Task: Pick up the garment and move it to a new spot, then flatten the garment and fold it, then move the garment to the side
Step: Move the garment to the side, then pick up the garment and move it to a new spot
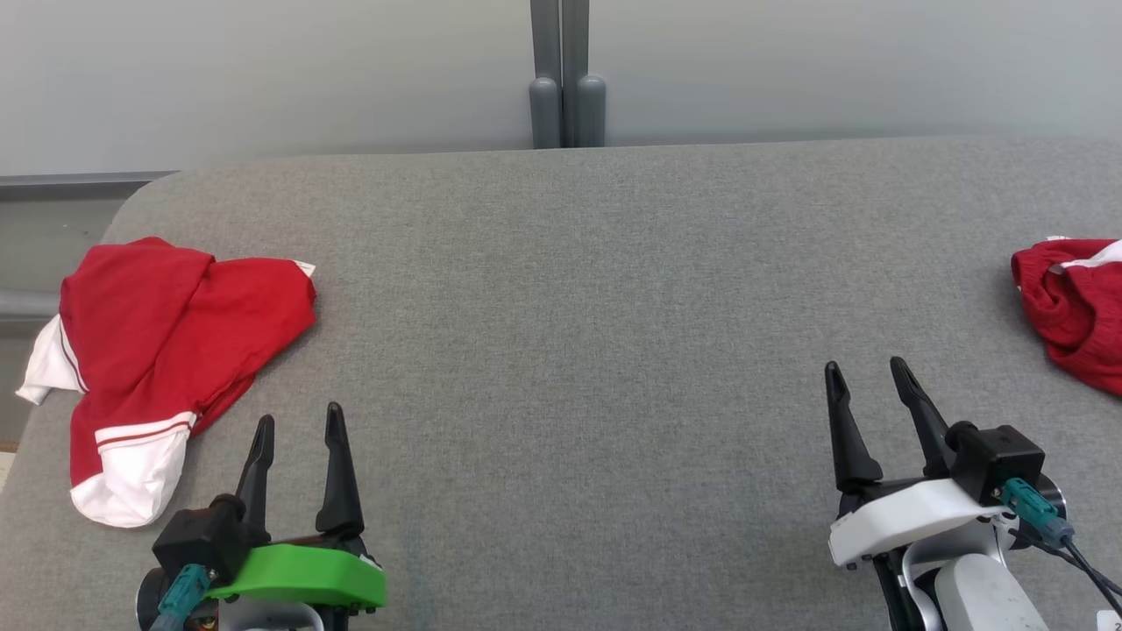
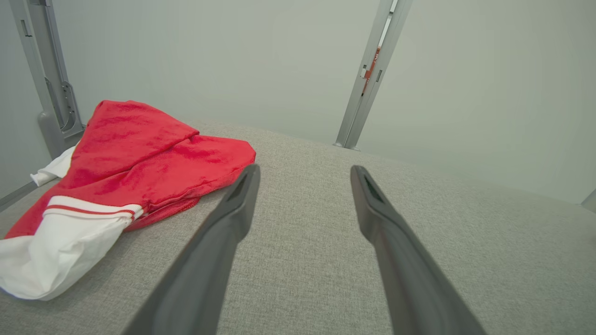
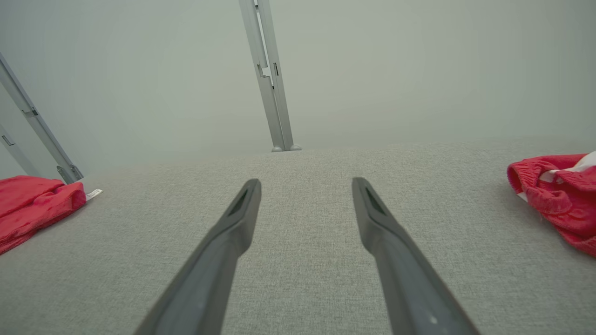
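First, with left tool point(image 1: 299, 414) and right tool point(image 1: 865, 363) spread and empty at lower frame, steer left toward the crumpled red-and-white jersey point(image 1: 175, 333) at frame left; pinch a thick fold, lift clear of the worktop point(image 1: 578, 307).

Grey fabric table point(image 1: 570, 307), pale wall point(image 1: 263, 70)
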Tool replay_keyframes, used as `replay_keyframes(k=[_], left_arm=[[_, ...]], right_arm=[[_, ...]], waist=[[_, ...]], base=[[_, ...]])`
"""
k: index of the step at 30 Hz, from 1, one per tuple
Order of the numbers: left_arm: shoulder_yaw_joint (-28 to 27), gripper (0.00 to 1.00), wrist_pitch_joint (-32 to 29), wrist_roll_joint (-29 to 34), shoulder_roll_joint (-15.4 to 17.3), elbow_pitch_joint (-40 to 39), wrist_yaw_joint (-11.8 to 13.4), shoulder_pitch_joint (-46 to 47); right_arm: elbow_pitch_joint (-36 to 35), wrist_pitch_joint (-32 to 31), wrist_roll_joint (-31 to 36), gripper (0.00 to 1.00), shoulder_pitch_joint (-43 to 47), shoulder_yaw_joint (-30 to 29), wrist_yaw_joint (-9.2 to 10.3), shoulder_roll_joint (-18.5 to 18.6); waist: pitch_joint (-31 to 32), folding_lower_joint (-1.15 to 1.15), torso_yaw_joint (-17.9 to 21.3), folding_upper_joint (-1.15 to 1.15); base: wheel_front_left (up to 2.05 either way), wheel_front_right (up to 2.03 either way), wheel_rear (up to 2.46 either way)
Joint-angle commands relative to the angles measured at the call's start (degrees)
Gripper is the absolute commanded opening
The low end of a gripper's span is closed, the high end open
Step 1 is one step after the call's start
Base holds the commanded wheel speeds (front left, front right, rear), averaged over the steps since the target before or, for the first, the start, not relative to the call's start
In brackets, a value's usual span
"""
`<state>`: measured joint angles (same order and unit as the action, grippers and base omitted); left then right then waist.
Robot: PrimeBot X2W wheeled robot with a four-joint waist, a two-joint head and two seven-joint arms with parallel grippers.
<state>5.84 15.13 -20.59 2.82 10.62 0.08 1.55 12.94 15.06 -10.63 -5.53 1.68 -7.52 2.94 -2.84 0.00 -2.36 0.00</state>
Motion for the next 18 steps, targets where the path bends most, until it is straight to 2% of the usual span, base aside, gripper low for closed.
replay_keyframes(k=[1,11,14,18], left_arm=[[0.12,1.0,0.01,0.47,0.16,0.11,0.39,-0.64],[0.77,1.0,0.02,0.55,0.15,0.7,0.07,-0.94],[0.92,1.0,0.01,0.45,0.16,0.97,0.14,-0.82],[1.1,1.0,0.01,0.54,0.17,1.03,0.16,-0.82]], right_arm=[[-0.33,0.16,-0.53,1.0,0.7,0.2,0.06,-0.01],[-0.04,0.16,-1.4,1.0,1.43,0.15,0.06,-0.03],[-0.53,0.17,-1.34,1.0,1.73,0.01,0.07,-0.03],[-1.15,0.16,-0.93,1.0,2.24,-0.65,0.06,-0.03]], waist=[[0.05,0.0,0.11,0.0],[0.8,0.0,-0.76,0.0],[1.19,0.0,-2.49,0.0],[1.51,0.0,-6.84,0.0]], base=[[0.0,0.0,0.0],[0.0,0.0,0.0],[0.0,0.0,0.0],[0.0,0.0,0.0]])
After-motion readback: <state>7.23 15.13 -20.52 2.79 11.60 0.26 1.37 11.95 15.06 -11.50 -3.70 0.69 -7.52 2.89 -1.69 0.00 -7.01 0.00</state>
